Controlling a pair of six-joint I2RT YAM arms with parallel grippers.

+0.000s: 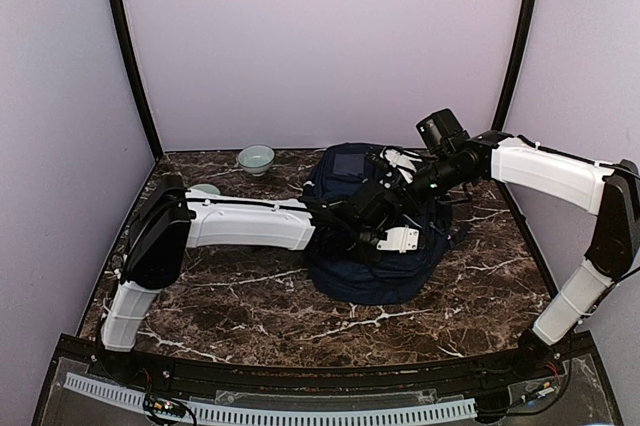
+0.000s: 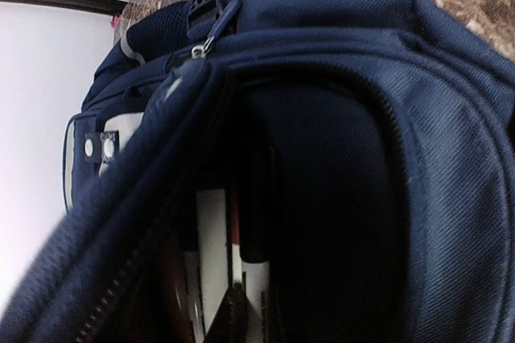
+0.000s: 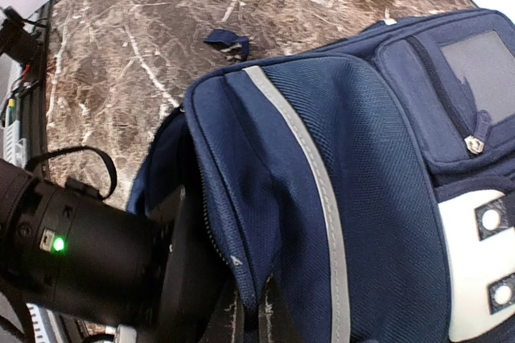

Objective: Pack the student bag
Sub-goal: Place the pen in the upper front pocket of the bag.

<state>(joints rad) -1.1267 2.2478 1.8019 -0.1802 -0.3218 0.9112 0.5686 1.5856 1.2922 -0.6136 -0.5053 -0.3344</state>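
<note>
roughly central on table [image 1: 250, 311], student bag [image 1: 368, 282]

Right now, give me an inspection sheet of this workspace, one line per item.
Surface: dark marble table, white-veined.
Job's things: student bag mid-table, one compartment open, white and red items inside.
Clutter: pale bowl and second bowl at the far edge.
Grippers: left gripper at the bag's opening, right gripper at its zipper edge; jaws hidden.
Cables: black loop by the left arm; wiring at the bases.
Surroundings: lilac walls, black posts.
</note>
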